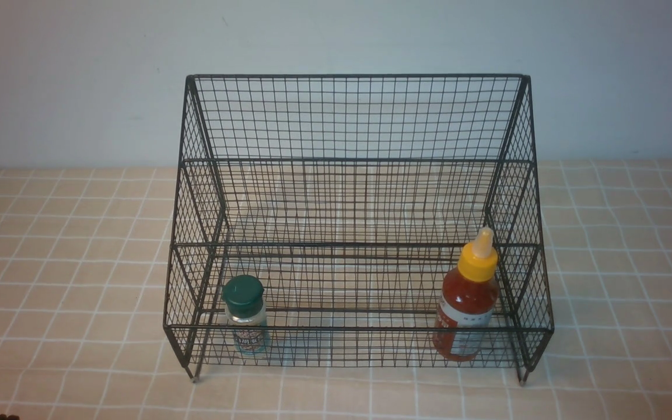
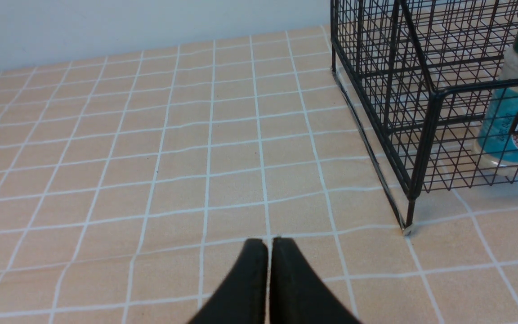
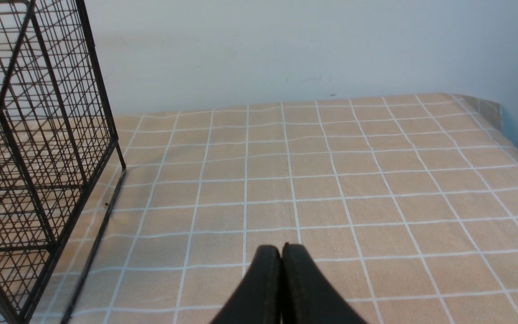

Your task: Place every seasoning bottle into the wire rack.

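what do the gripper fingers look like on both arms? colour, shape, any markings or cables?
Left gripper and right gripper look alike: plain matte black fingers, broad at the base and tapering to rounded tips. No markings or cables visible. The arms themselves are out of frame.

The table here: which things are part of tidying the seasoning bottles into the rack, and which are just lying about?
Part of the job:
- green-capped shaker, standing in the rack's front tier
- red sauce bottle, in the same tier
- wire rack

Just there:
- checked tablecloth
- nothing else loose in view
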